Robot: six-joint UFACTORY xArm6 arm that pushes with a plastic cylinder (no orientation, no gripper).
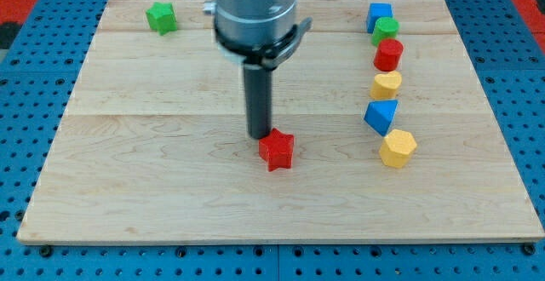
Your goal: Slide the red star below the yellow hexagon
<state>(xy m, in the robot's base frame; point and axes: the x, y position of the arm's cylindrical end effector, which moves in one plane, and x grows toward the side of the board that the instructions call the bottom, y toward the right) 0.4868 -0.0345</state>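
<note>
The red star lies near the middle of the wooden board. My tip stands just at the star's upper left edge, touching or nearly touching it. The yellow hexagon lies at the view's right, about level with the star, at the lower end of a column of blocks. The rod rises from the tip to the arm's grey body at the view's top.
A column at the right holds, from the top, a blue block, a green block, a red block, a yellow block and a blue block. A green block sits at the top left.
</note>
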